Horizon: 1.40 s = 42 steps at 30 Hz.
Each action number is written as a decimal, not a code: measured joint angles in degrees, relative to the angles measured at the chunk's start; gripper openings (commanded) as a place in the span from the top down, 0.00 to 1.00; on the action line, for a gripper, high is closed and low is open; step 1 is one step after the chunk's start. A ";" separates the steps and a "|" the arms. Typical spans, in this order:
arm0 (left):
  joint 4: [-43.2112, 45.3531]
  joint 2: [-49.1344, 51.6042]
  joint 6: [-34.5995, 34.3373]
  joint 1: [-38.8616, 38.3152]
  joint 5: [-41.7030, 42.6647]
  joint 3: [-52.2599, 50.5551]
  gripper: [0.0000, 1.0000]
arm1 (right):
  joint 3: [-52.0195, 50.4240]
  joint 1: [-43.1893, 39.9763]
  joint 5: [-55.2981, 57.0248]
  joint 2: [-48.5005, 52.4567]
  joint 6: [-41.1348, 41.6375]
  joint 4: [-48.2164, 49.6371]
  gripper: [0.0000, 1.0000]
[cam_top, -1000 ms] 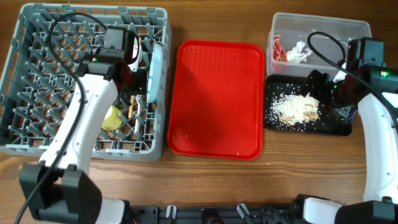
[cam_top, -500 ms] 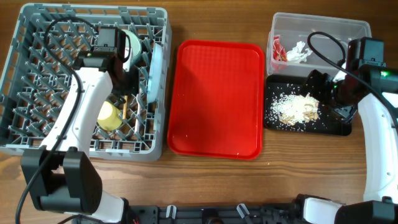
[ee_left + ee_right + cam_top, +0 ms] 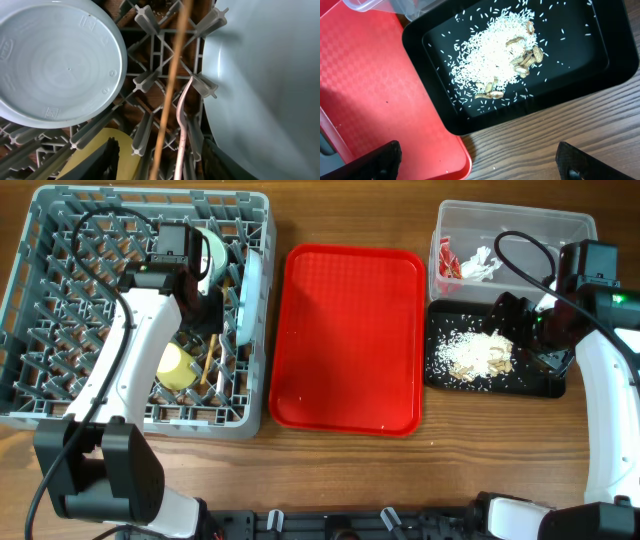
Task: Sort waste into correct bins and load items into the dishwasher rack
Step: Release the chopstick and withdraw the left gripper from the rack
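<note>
Item: chopstick.
Change: my left tool has just let go. Its jaws now stand apart on either side of the stick, gripping nothing.
Location: inside the rack, leaning among the pegs between the blue bowl and the upright plate, just beside the yellow cup.
Appearance: thin, straight, pale brown wood.
Meaning: I judge this piece loaded.
Right tool: spread wide, empty, over the black tray of rice.
</note>
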 measured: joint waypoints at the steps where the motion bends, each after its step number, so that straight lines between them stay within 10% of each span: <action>1: 0.00 0.00 0.00 0.00 0.02 0.00 0.39 | 0.00 0.00 0.00 0.00 0.00 0.00 0.00; 11: 0.04 0.00 -0.28 0.00 1.20 0.00 0.00 | 0.00 0.02 -2.45 0.00 -3.61 1.55 0.00; 24: 1.81 -2.21 -8.02 6.56 10.05 0.02 0.00 | 0.00 7.13 -10.78 0.00 -11.52 21.33 0.00; 42: -1.38 -18.40 -9.03 9.42 11.08 -5.16 0.00 | -6.51 7.65 -2.89 -9.31 -12.79 16.02 0.00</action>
